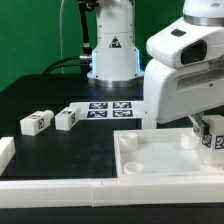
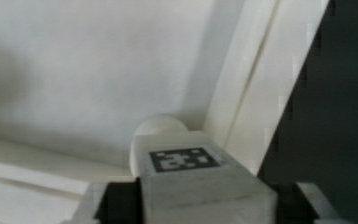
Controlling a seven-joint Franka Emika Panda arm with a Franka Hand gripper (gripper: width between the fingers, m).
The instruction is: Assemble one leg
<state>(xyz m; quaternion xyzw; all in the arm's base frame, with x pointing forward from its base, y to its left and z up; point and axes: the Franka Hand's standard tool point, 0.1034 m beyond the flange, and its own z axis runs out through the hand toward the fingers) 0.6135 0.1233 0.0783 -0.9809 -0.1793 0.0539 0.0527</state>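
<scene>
My gripper (image 1: 207,136) is shut on a leg (image 1: 213,141), a small white block with a square tag. It holds the leg upright over the near corner of the large white tray-like panel (image 1: 150,168), on the exterior view's right. In the wrist view the leg (image 2: 190,170) sits between my fingers (image 2: 112,203), and its far end meets a round corner socket (image 2: 163,127) of the panel (image 2: 87,80). Whether the leg is seated in the socket is hidden. Two more legs (image 1: 37,122) (image 1: 66,119) lie on the black table at the exterior view's left.
The marker board (image 1: 110,108) lies at the middle back, in front of the arm's base (image 1: 112,55). A white block (image 1: 5,150) sits at the left edge. A long white rail (image 1: 60,190) runs along the front.
</scene>
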